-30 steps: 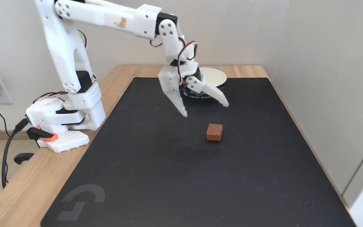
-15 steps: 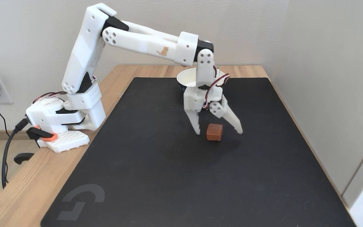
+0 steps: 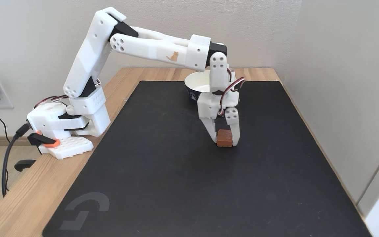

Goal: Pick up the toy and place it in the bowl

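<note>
The toy (image 3: 224, 139), a small reddish-brown cube, sits on the black mat right of centre in the fixed view. My white gripper (image 3: 225, 141) points straight down over it, and its two fingers are closed against the cube's left and right sides. The cube still rests on the mat. Behind the gripper stands the bowl (image 3: 196, 85), white inside and dark navy outside, with its right half hidden by my wrist.
The black mat (image 3: 163, 177) covers most of the wooden table (image 3: 28, 194). My arm's base (image 3: 67, 128) is clamped at the table's left edge, with cables hanging beside it. A wall runs close along the right side.
The arm came forward and down from in front of the bowl to the toy. The fingers, wide apart half a second ago, have closed onto the cube's sides.
</note>
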`<state>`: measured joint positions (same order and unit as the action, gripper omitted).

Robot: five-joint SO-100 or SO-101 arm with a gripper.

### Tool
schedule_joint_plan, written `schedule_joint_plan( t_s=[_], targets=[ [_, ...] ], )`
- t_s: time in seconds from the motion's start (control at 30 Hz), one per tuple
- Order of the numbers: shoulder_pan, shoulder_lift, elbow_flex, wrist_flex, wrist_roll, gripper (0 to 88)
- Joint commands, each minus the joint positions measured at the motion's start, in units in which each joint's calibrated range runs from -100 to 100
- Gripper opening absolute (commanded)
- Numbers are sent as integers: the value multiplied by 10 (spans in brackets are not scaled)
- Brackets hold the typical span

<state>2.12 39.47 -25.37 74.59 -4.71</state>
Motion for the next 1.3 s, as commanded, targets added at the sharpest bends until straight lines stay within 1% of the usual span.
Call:
schedule_joint_plan(
  t_s=[0.0,0.13,0.2,0.3,0.33,0.43,0.47,0.5,0.6,0.63,0.67,0.8,0.87,0.9,0.93,0.97,1.0,1.2,1.27],
  targets=[
    [-19,-15,-65,10,-4,26],
    [-65,-62,-133,9,-5,30],
    [-110,-115,-155,8,-6,30],
    [-156,-172,-147,7,-32,30],
    [-191,-209,-124,-19,-45,30],
    [-242,-255,-50,-96,-62,30],
    [-272,-284,13,-142,-76,30],
    [-283,-297,50,-162,-81,30],
    [-326,-325,165,-234,-85,30],
    [-349,-339,239,-272,-85,30],
    [-357,-343,271,-288,-85,30],
    [-375,-351,385,-331,-86,31],
    [-369,-351,391,-324,-98,46],
    [-366,-351,391,-322,-107,79],
    [-360,-352,390,-320,-108,138],
    [-358,-354,388,-316,-107,242],
    [-357,-359,388,-316,-107,260],
    [-352,-405,388,-324,-107,242],
    [-334,-448,394,-323,-106,236]
  ],
)
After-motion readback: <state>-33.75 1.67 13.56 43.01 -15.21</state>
